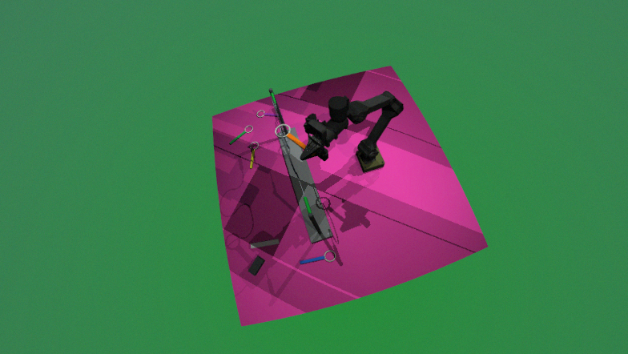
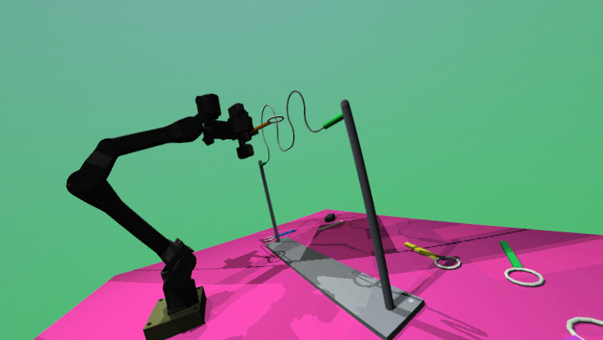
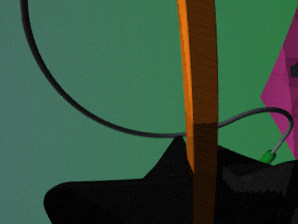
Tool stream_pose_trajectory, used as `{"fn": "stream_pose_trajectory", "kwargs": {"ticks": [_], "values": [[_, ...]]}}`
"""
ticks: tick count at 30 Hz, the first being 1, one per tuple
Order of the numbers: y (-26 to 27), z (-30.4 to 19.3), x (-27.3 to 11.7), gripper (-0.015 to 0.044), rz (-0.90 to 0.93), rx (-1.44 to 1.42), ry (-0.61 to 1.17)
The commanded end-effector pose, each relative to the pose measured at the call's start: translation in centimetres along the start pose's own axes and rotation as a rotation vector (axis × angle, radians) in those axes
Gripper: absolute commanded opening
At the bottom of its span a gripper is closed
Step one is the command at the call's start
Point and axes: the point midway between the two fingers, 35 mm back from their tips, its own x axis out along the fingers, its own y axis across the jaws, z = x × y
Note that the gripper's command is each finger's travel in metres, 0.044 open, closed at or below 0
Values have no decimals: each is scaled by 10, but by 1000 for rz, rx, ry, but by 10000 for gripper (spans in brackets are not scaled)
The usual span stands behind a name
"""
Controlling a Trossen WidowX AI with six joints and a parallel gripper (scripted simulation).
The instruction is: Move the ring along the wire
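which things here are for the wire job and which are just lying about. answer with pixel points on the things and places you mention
For the job:
- ring point(image 1: 276, 130) point(image 2: 269, 120) with orange handle point(image 1: 295, 140) point(image 2: 261, 126) point(image 3: 202, 90)
- wire point(image 2: 304, 110) point(image 3: 75, 106) with green ends
- two posts
- gripper point(image 1: 303, 157) point(image 2: 254, 132)

Lying about:
- blue-, green-, yellow- and purple-handled rings
- pale bar point(image 1: 264, 243) point(image 2: 331, 225)
- dark block point(image 1: 256, 265) point(image 2: 329, 217)
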Motion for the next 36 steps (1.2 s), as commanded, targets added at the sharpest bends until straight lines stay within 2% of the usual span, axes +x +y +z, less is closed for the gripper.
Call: {"fn": "stream_pose_trajectory", "kwargs": {"ticks": [1,36], "values": [[0,0,2,-150,-20,-40,6],[-13,3,0,-150,-241,-422,13]]}}
